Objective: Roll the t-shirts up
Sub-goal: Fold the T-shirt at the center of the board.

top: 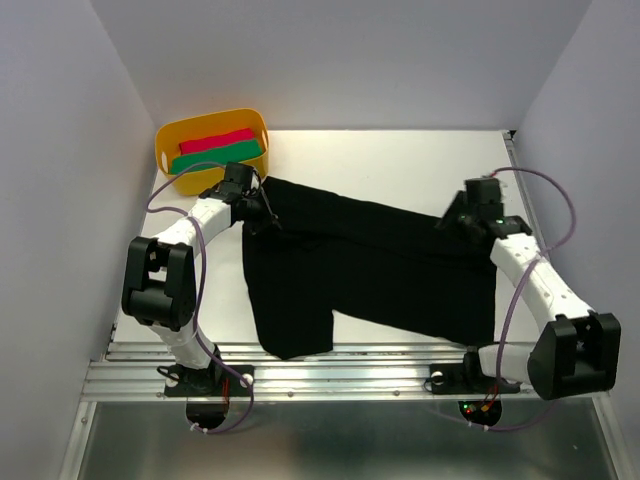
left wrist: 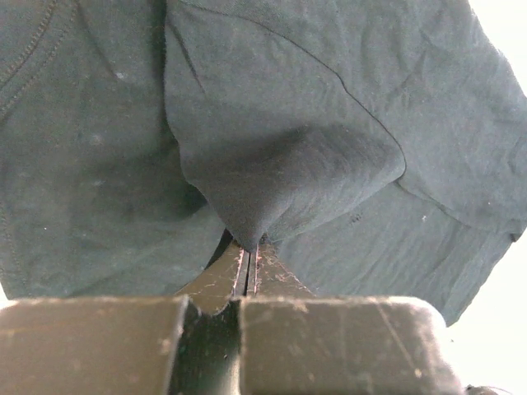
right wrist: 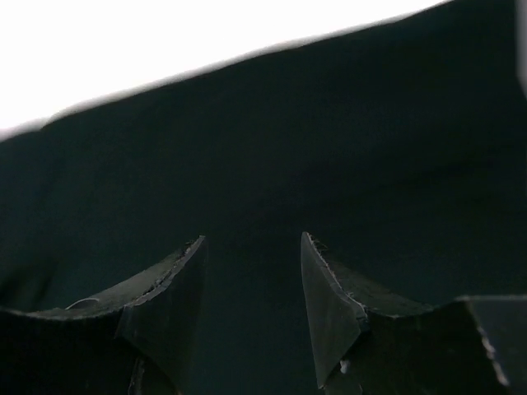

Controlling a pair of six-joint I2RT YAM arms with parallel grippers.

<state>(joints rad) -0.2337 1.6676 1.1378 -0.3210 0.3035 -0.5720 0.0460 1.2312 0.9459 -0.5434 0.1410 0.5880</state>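
Across the middle of the white counter (top: 400, 160) lies the black t-shirt (top: 370, 265), spread mostly flat in a broad, angled shape. One end reaches up toward the far left corner. The body runs to the right, and a narrower part comes down to the near edge, next to the metal rail. The cloth is plain and matte, with a few soft creases and a seam line that show in the left wrist view. Just beyond the shirt's far-left end stands a yellow tub (top: 165, 150). It holds a red roll (top: 215, 141) of cloth and a green roll (top: 220, 156) lying side by side. The left hand (top: 262, 212) sits at that far-left end of the shirt, near the tub. Its jaws are closed tight on a pinch of the black cloth, which rises into a small peak at the fingertips (left wrist: 240, 267). The right hand (top: 452, 222) is over the shirt's right part, near its far edge. Its jaws stand apart with nothing between them, only the dark cloth (right wrist: 263, 164) filling the view beneath.
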